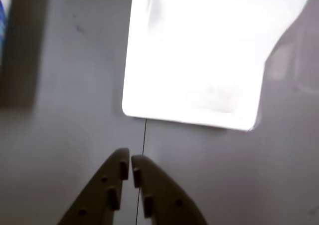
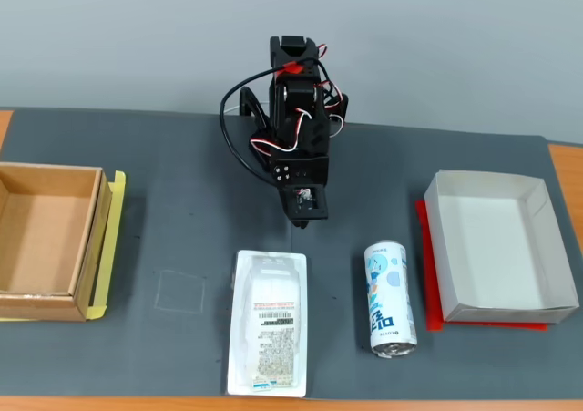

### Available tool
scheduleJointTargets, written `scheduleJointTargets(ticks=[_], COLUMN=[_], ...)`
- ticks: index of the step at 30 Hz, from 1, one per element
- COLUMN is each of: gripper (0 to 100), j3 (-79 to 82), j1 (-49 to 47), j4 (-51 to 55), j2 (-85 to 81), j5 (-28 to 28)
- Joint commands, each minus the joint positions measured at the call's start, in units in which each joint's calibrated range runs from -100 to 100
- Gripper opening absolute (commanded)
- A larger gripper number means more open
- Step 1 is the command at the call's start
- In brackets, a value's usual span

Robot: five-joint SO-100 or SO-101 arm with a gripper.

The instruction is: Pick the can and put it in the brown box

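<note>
- Two look-alike hazards. End effector (image 1: 130, 161) hangs with its tips nearly touching, empty, just short of a flat plastic package (image 2: 267, 324), not the can (image 2: 390, 298).
- Can lies on its side on the bench (image 2: 182, 247), at about 4 o'clock from the arm (image 2: 296, 138) in the fixed view, well apart from the tips.
- Risk: a straight descent would likely hit bare table; tips must part first.
- Risk: a can on its side may roll if nudged.
- Brown box (image 2: 46, 233) sits at 8 o'clock; white box (image 2: 499, 247) beside the can could be taken for it.
</note>
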Motion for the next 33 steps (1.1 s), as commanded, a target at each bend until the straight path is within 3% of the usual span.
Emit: scheduleJointTargets(ticks=[1,16,25,33], gripper=[1,1,1,1], j3=[-8.12,-45.04,-57.53,-74.0], j1=[0.34,-0.23,-0.23,-6.07], j4=[-5.55,-6.59,-5.37,6.33], j2=[6.38,34.08,45.77,60.0], j5=[-0.14,-0.24,-0.4,-9.62])
